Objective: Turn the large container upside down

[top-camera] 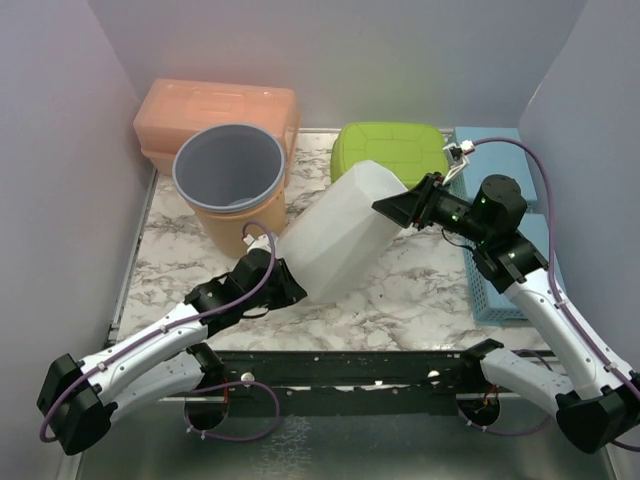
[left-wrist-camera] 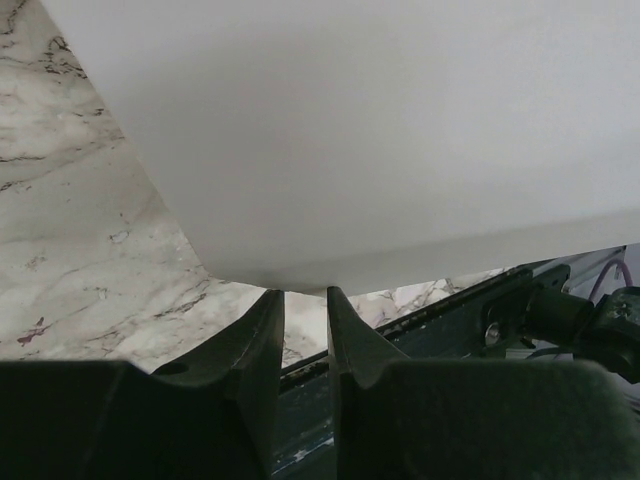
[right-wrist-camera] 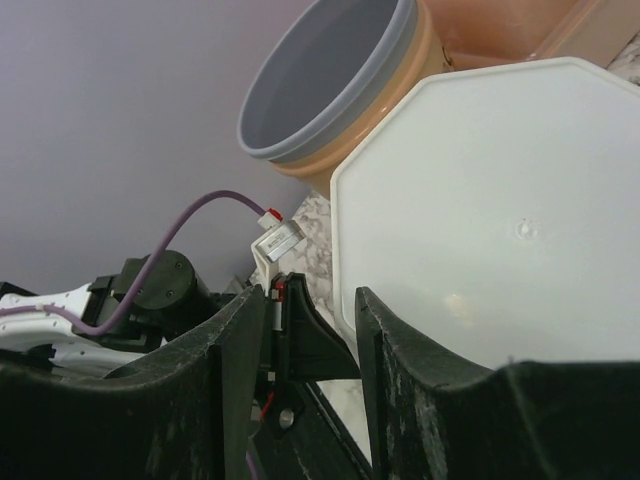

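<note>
1. The table point(top-camera: 420, 300) is white marble-patterned with grey veins. Plain pale lilac walls close it in on the left point(top-camera: 60, 150), the far side point(top-camera: 340, 50) and the right point(top-camera: 590, 100).
2. A black rail point(top-camera: 350, 370) runs along the near edge, where my two arms are bolted. Nearer than that is a strip of dull metal point(top-camera: 400, 445).
3. The large white container point(top-camera: 345, 235) is in the middle of the table, tipped over on a slant. Its eight-sided base points far and right, and its other end points near and left.
4. My left claw point(top-camera: 298, 288) is at the container's near-left end. Its fingers point(left-wrist-camera: 265, 330) stand close together with only a narrow slit between them, and the tips are right against the container's lower edge. I cannot tell whether they pinch it.
5. My right claw point(top-camera: 383, 207) is at the far-right end, against the base. Its fingers point(right-wrist-camera: 240, 350) are partly apart. From that wrist the base's edge shows in the gap, with nothing visibly clamped.
6. At the far left an orange lidded box point(top-camera: 215, 105) stands against the far wall.
7. An orange bin point(top-camera: 225, 225) with a grey rim stands upright just in front of the box.
8. A green box point(top-camera: 390, 150) lies at the far middle, behind the container.
9. A blue basket point(top-camera: 495, 290) runs along the right side, partly under my right arm.
</note>
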`<state>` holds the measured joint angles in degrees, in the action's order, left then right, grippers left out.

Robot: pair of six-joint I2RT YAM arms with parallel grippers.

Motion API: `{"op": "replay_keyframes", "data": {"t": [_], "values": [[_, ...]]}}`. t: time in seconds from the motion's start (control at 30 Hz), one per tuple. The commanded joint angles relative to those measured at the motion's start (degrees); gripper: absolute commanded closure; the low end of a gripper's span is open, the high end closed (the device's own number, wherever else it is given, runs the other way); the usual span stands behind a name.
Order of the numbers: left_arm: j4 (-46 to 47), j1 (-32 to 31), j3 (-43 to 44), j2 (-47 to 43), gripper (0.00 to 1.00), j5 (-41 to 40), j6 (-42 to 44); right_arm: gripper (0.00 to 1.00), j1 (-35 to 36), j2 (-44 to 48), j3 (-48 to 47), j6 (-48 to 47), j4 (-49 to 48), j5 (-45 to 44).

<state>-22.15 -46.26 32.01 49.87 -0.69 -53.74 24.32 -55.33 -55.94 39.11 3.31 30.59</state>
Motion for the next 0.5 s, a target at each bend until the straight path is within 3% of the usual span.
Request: {"op": "replay_keyframes", "data": {"t": [0.0, 0.47], "values": [[6.01, -0.5, -1.97, -2.69, 0.76, -0.49, -1.87, 0.53, 1.15, -2.04, -1.08, -2.03, 5.44, 4.96], [5.89, -0.5, -8.15, -6.65, 0.74, -1.23, -3.93, 0.51, 6.51, -9.68, -3.69, -5.01, 7.67, 6.56]]}}
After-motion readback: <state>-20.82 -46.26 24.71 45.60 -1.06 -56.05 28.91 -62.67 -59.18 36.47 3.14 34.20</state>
